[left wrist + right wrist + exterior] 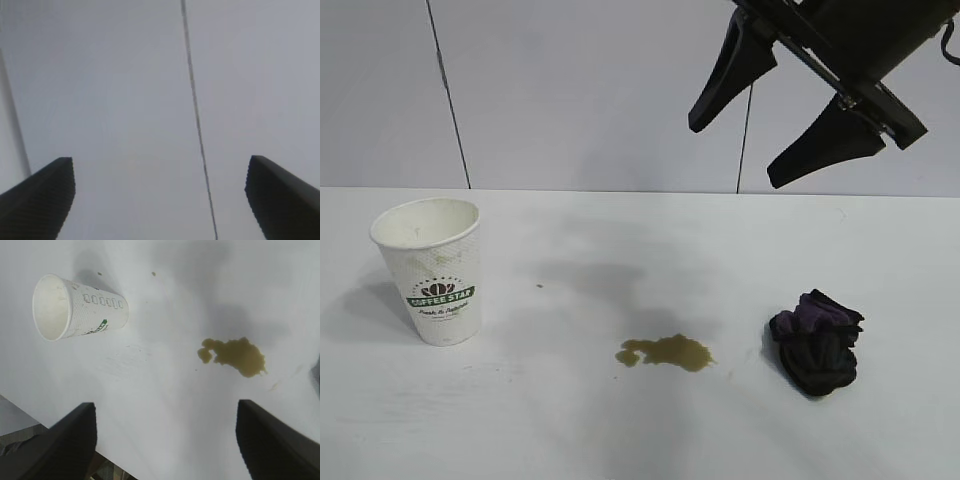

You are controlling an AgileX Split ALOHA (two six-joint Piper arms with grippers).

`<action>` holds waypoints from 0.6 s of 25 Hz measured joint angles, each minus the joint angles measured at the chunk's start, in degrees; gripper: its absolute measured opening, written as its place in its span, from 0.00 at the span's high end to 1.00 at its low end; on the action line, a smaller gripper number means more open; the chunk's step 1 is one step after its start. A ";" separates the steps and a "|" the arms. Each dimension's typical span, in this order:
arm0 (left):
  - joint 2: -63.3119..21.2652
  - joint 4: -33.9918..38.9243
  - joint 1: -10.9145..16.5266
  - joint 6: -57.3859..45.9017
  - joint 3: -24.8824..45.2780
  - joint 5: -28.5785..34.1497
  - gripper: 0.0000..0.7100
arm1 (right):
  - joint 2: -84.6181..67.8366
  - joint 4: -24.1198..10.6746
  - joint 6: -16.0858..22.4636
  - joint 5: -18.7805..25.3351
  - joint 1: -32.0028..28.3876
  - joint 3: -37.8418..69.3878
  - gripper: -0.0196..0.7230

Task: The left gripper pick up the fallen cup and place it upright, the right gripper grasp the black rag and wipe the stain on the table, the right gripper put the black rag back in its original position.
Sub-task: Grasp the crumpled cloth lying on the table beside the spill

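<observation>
The white paper cup (pixel 435 275) with the green logo stands upright at the table's (pixel 620 430) left; the right wrist view also shows the cup (pixel 80 307). The brown stain (pixel 667 351) lies mid-table, and the stain (pixel 235 356) shows beyond the right fingers. The black rag (pixel 817 340) with a purple patch sits bunched to the right of the stain. My right gripper (pixel 735 152) hangs high above the rag and stain, open and empty, as the right gripper (pixel 165 407) shows in its wrist view. My left gripper (pixel 160 161) is open, empty and faces only the wall.
Grey wall panels with dark vertical seams (pixel 448 95) stand behind the table. A small dark speck (pixel 539 286) lies between cup and stain. The table's edge (pixel 55 427) shows by the right gripper's finger.
</observation>
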 joint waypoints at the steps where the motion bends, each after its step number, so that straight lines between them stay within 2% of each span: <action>1: -2.78 0.76 0.00 -0.44 0.00 0.80 0.07 | 0.00 0.00 0.00 0.00 0.00 0.00 0.25; 6: -17.33 10.71 0.00 -8.98 2.14 2.53 0.07 | 0.00 0.00 0.00 0.00 0.00 0.00 0.25; 9: -23.51 21.48 0.00 -18.37 5.98 4.94 0.07 | 0.00 0.00 0.00 0.00 0.00 0.00 0.25; 11: -24.49 30.71 0.00 -25.65 7.78 9.22 0.07 | 0.00 -0.07 -0.04 0.00 0.00 0.00 0.25; 15: -24.42 47.55 -1.25 -45.01 9.57 24.13 0.07 | 0.00 -0.65 -0.22 0.00 0.00 0.00 0.25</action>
